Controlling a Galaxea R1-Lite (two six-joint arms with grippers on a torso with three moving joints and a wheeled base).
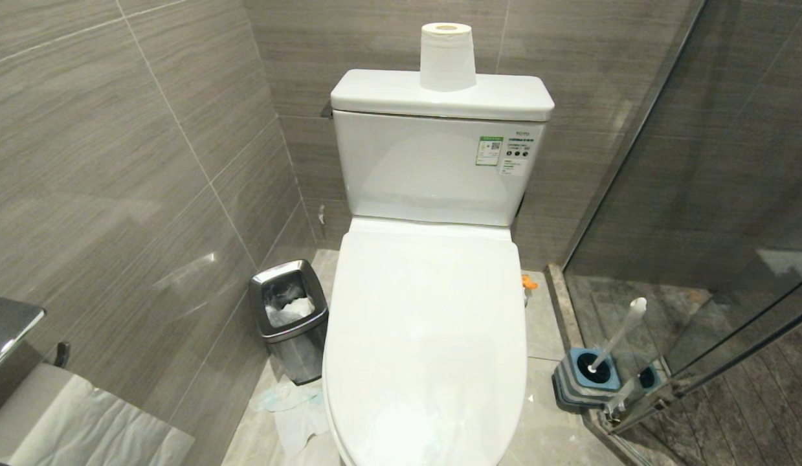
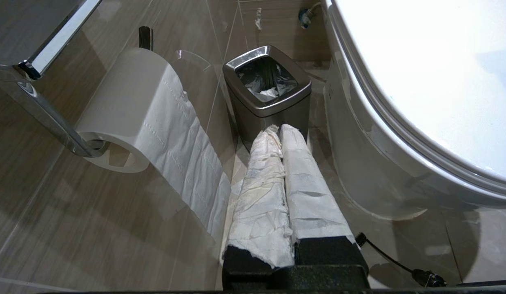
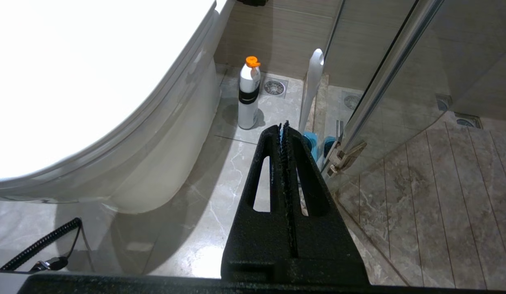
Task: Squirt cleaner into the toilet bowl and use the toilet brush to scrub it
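The left gripper (image 2: 279, 130) is held low beside the toilet (image 2: 359, 134), its two paper-wrapped fingers (image 2: 261, 179) pressed together with nothing between them. Just past the tips a steel bin (image 2: 267, 100) is seen, lined with a dark bag and holding crumpled paper; to the other side a paper roll (image 2: 126, 114) hangs on a chrome holder, its loose sheet trailing down.

The right gripper (image 3: 283, 126) is likewise closed and empty, its black fingers (image 3: 310, 179) shut tip to tip, low on the toilet's other side. Beyond it a white bottle (image 3: 248, 98) with an orange cap stands upright on the floor, near the bowl's base. The brush (image 3: 312, 90) is partly hidden behind the fingers.

In the head view neither arm is seen. The toilet (image 1: 426, 336) is closed by its lid, so the bowl is covered. A roll (image 1: 446, 57) stands on the tank. The brush (image 1: 617, 340) is set in its blue-topped holder (image 1: 585, 378) against the glass door (image 1: 698, 259), to the toilet's right; its handle leans, the long axis slanting up and away from the toilet, paddle tip uppermost.
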